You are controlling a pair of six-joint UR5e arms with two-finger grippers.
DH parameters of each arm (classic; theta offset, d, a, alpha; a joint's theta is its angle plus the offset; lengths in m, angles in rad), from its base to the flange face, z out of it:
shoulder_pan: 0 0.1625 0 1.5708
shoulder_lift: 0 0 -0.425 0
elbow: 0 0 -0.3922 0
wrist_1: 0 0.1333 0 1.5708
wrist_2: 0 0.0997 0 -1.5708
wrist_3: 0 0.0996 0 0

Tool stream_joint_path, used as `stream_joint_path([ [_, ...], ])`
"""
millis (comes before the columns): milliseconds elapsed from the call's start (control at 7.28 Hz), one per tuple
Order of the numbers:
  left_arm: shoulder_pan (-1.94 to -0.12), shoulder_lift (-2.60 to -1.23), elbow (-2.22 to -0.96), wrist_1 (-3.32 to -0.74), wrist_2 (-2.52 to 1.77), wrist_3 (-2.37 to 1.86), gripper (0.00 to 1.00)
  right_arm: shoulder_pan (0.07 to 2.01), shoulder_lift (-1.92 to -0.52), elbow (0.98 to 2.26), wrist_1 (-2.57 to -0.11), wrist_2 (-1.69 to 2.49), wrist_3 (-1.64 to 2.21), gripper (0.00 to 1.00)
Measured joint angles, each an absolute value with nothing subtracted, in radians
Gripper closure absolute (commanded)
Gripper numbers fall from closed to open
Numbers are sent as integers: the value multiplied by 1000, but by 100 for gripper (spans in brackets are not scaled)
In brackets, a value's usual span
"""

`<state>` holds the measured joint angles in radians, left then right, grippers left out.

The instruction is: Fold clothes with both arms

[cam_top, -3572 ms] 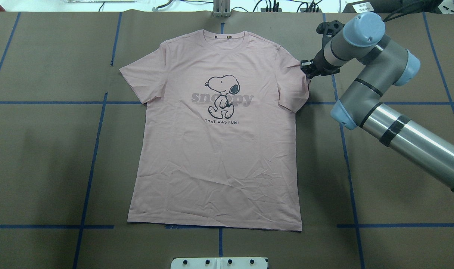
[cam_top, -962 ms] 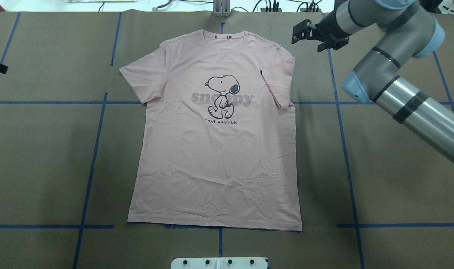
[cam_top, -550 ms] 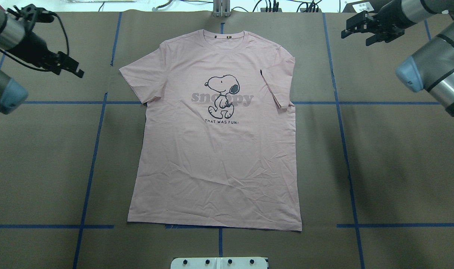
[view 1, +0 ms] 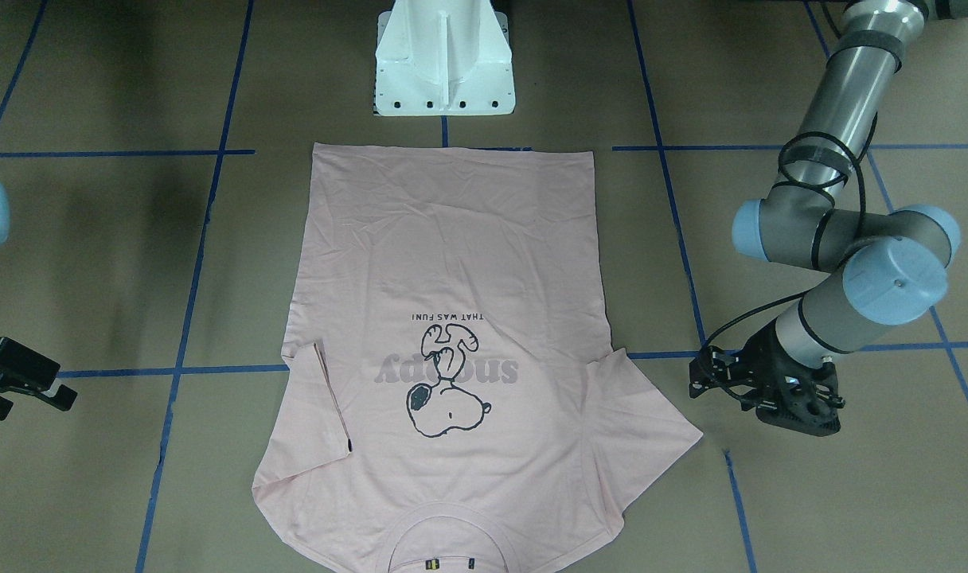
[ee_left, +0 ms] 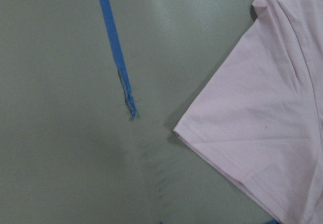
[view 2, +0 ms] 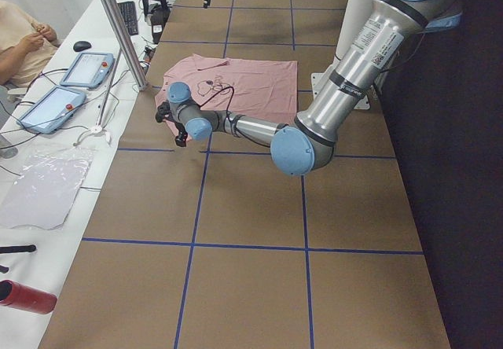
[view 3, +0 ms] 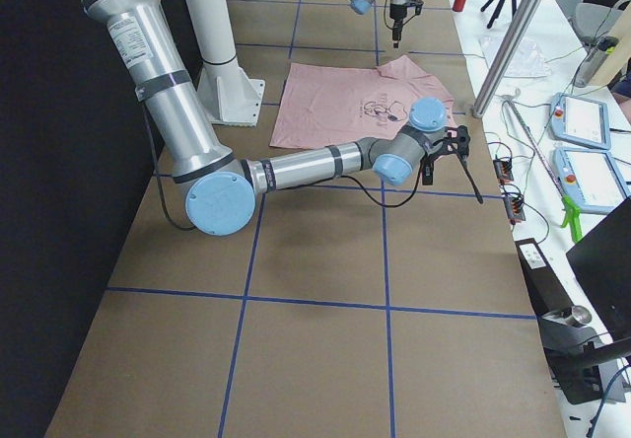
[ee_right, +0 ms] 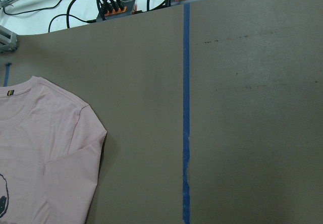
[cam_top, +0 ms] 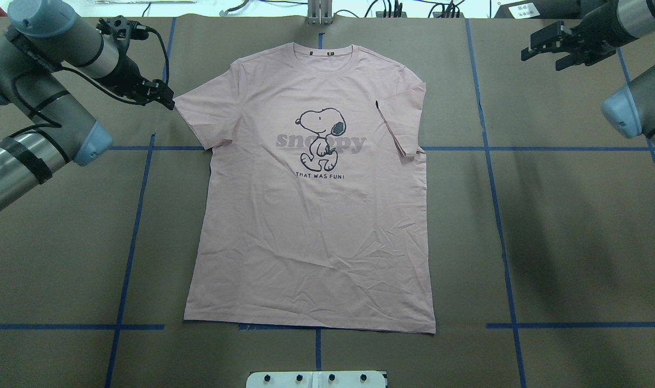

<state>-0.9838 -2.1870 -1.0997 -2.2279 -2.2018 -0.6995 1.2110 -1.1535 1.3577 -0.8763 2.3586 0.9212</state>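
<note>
Pale pink T-shirt [cam_top: 311, 242] lies flat on paper-covered table [cam_top: 575, 242], Snoopy print up. White pedestal base [view 1: 443, 60] stands just off T-shirt hem; collar at opposite end. Right-side sleeve [cam_top: 405, 121] folded inward over T-shirt chest. Left-side sleeve [cam_top: 201, 116] spread flat. Left gripper [cam_top: 166, 98] just beside tip of T-shirt's left-side sleeve; contact not discernible, finger spacing cannot be told. Right gripper [cam_top: 543, 53] well apart from T-shirt, off its right shoulder, fingers spread, holding nothing.
</note>
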Motion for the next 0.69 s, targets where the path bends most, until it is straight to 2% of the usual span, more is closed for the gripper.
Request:
stream_joint_path([
  [687,-961,-2252,-994,-2254,-2144,-734,35,1211,-1181,1393,-874,2355,922,0],
])
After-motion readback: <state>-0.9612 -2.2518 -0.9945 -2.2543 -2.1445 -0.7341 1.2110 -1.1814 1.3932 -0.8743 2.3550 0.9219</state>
